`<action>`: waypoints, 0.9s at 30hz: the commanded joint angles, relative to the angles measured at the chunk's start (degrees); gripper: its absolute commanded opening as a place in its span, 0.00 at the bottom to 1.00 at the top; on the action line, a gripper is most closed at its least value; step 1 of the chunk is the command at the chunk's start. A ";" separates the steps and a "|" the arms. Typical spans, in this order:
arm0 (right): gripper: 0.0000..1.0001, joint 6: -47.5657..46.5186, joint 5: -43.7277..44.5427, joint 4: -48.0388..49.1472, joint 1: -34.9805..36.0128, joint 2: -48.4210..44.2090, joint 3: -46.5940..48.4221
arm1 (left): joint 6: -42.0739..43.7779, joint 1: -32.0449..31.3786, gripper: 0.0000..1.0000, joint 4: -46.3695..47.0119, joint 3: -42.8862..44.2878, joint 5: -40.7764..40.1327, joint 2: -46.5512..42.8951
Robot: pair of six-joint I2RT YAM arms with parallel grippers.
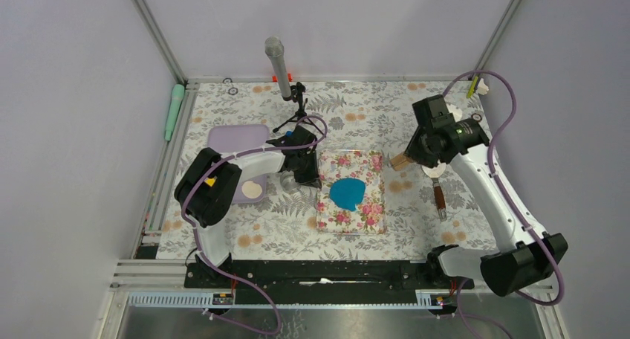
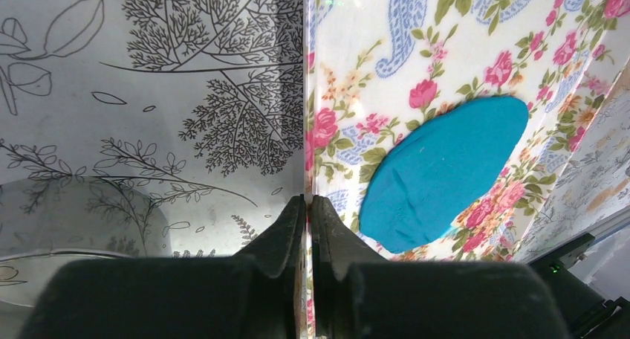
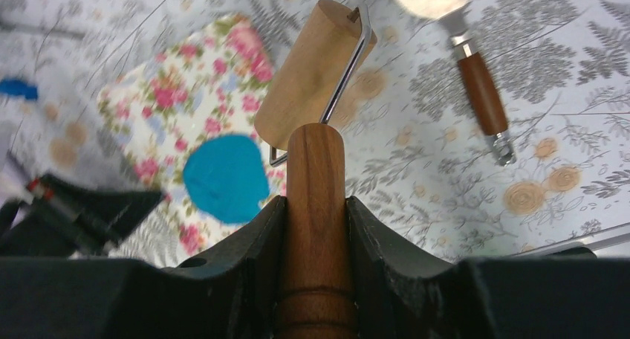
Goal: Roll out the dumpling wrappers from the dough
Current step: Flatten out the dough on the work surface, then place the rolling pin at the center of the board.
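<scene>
Starting at the left, we see a lavender tray (image 1: pixel 236 137) on the patterned tabletop (image 1: pixel 282 227), with a pale round disc (image 1: pixel 253 189) at its near corner. Next, our left fingers (image 2: pixel 282 239) are pinched narrow on the left edge of the floral mat (image 2: pixel 446 42). The dough (image 2: pixel 444 172), a flattened blue oval, lies near the middle of that mat, apart from the left fingers. Further right, our right fingers (image 3: pixel 252 257) clamp the dark handle of the wooden roller (image 3: pixel 312 71), whose drum hangs beside the mat's right edge, apart from the dough. A wood-handled spatula (image 3: pixel 481 94) lies on the tabletop at the far right.
</scene>
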 commanded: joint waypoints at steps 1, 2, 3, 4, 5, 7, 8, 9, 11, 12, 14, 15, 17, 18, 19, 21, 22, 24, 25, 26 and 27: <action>0.00 -4.30 1.78 7.48 -7.52 0.05 -1.56 | 0.43 0.31 0.11 1.79 0.94 0.73 -3.13; 0.00 -4.52 1.49 8.63 -8.62 0.12 -1.99 | 0.69 0.31 0.16 1.56 1.12 0.35 -3.48; 0.00 -4.73 1.36 9.86 -9.45 0.06 -2.40 | 0.97 0.31 0.19 1.39 1.22 0.19 -3.76; 0.00 -4.81 1.24 10.89 -10.02 0.19 -2.72 | 1.18 0.31 0.23 1.21 1.41 0.01 -4.11; 0.00 -4.78 1.15 11.58 -10.40 0.42 -2.82 | 1.40 0.31 0.28 1.02 1.42 -0.24 -4.37; 0.00 -4.69 0.98 12.40 -10.73 1.40 -2.80 | 1.70 0.22 0.33 0.47 1.58 -0.86 -4.75; 0.00 -4.63 0.81 12.56 -10.83 1.87 -2.69 | 1.86 0.22 0.34 0.19 1.74 -0.92 -4.92; 0.00 -4.48 0.36 12.89 -10.96 2.18 -2.80 | 1.92 0.18 0.35 0.00 1.72 -1.02 -5.17; 0.00 -4.15 -0.61 14.26 -10.94 2.23 -3.48 | 2.08 -0.02 0.38 -0.34 1.42 -1.65 -6.18; 0.00 -4.12 -1.08 15.13 -10.92 1.99 -4.07 | 2.14 -0.19 0.38 -0.56 1.20 -2.02 -6.86; 0.00 -3.88 -1.46 16.70 -10.92 1.32 -5.18 | 2.47 -0.67 0.40 -1.26 1.10 -2.89 -8.38; 0.00 -3.91 -1.66 17.43 -10.94 0.97 -5.81 | 2.72 -1.04 0.42 -1.52 1.03 -3.17 -9.24; 0.00 -3.97 -2.36 19.44 -10.89 0.05 -7.32 | 3.04 -1.77 0.44 -1.45 0.85 -3.43 -10.33; 0.00 -4.13 -2.62 20.42 -10.94 -0.30 -8.12 | 3.13 -2.17 0.45 -1.11 0.72 -3.26 -10.69; 0.00 -4.05 -2.75 21.23 -10.90 -0.46 -8.66 | 3.26 -2.56 0.45 -0.90 0.60 -3.02 -10.92; 0.00 -4.29 -3.26 22.48 -10.98 -0.35 -9.41 | 3.56 -3.50 0.45 -0.87 0.68 -2.82 -11.53; 0.00 -4.45 -3.20 23.64 -10.95 -0.33 -10.06 | 3.89 -4.11 0.46 -0.87 0.73 -2.68 -12.10; 0.00 -4.75 -2.90 26.38 -10.92 -0.71 -11.55 | 6.13 -5.19 0.49 -1.17 0.73 -1.18 -13.86; 0.00 -4.78 -2.71 28.18 -10.93 -1.17 -12.48 | 7.01 -5.86 0.53 -1.71 0.60 -1.54 -15.79; 0.00 -4.84 -2.41 30.03 -10.93 -1.59 -13.39 | 7.96 -6.45 0.55 -2.27 0.29 -2.03 -17.61; 0.00 -4.72 -2.33 31.81 -11.00 -1.84 -13.97 | 8.67 -6.80 0.59 -2.97 -0.18 -2.55 -19.30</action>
